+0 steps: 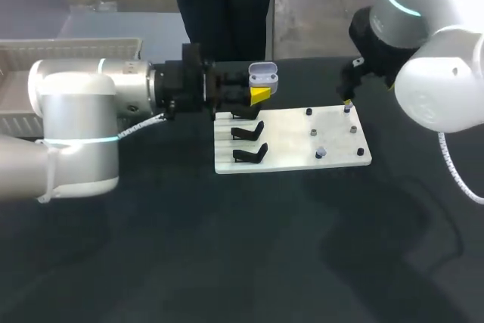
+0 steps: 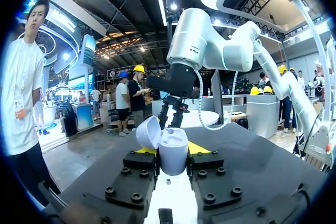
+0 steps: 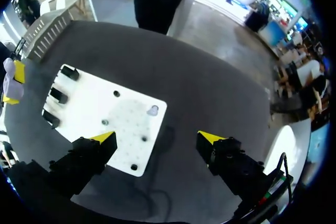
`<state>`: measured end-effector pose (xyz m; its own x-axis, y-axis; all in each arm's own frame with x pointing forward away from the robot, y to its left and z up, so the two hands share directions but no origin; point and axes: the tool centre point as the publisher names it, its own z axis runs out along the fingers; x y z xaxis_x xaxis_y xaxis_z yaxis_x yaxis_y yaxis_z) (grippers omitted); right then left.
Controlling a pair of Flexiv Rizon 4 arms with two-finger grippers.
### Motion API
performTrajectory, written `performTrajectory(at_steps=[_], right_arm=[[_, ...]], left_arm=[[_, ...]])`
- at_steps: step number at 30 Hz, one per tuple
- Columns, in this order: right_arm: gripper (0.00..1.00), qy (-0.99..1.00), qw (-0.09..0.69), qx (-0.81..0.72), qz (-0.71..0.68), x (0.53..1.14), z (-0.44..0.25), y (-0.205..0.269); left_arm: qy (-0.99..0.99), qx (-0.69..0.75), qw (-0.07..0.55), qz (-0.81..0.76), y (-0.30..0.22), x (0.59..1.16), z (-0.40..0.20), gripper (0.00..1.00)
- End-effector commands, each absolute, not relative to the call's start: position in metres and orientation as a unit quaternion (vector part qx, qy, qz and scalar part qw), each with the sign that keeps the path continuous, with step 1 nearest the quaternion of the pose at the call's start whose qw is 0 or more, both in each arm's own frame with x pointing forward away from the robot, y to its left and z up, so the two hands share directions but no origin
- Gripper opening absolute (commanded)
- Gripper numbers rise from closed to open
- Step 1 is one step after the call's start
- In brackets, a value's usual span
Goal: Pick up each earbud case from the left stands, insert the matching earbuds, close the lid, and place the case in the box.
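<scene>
Head view: L gripper (image 1: pixel 255 94) clamped on open-lidded earbud case (image 1: pixel 263 75) by white board's (image 1: pixel 287 138) far-left corner; R gripper (image 3: pixel 156 137) fingers wide apart over board's right end; pale blob (image 1: pixel 321 153) there, poss. earbud.

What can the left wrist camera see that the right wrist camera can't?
Only the left wrist view: the open earbud case up close, lid tipped back, held between the left gripper's fingers, with the silver right arm ahead. Only the right wrist view: three black stands, a small pale piece, likely an earbud, and the right gripper's yellow tips wide apart. Both: the case and the white board.
</scene>
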<state>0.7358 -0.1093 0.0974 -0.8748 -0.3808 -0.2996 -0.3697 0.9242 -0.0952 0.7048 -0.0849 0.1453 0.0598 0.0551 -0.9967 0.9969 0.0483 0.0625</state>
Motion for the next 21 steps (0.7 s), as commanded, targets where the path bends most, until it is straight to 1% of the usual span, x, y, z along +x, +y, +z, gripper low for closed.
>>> performTrajectory(at_steps=[1,7,19,21], right_arm=[[1.0,0.969,0.155,-0.19,-0.027,0.738,0.094,-0.106],[1.0,0.97,0.144,-0.191,-0.048,0.74,0.091,-0.107],[1.0,0.971,0.08,-0.182,-0.131,0.749,0.07,-0.101],[1.0,0.971,0.08,-0.177,-0.137,0.748,0.068,-0.1]], left_arm=[[0.514,0.519,0.507,-0.458,-0.086,0.707,0.145,0.0],[0.514,0.519,0.507,-0.458,-0.086,0.706,0.146,0.0],[0.514,0.519,0.507,-0.458,-0.086,0.706,0.146,0.0],[0.514,0.519,0.507,-0.458,-0.086,0.706,0.146,0.0]])
